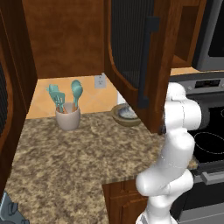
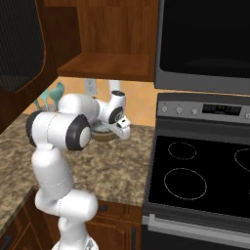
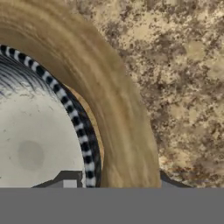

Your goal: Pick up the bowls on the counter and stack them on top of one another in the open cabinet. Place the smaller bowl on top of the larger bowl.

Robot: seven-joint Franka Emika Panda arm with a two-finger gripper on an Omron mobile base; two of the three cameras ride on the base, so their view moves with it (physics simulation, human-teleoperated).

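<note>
Left base view: the larger bowl (image 1: 123, 117) sits on the granite surface (image 1: 78, 157) at the back, partly behind the open cabinet (image 1: 135, 57) door, with the smaller bowl (image 1: 128, 113) nested inside it; utensil cup (image 1: 67, 116) well off to the left. Right base view: arm hides most of it. Hand view: jaws straddle the rims, can't tell how tight.

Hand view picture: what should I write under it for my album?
Small grey bowl nested inside the big tan bowl on the granite counter.
</note>
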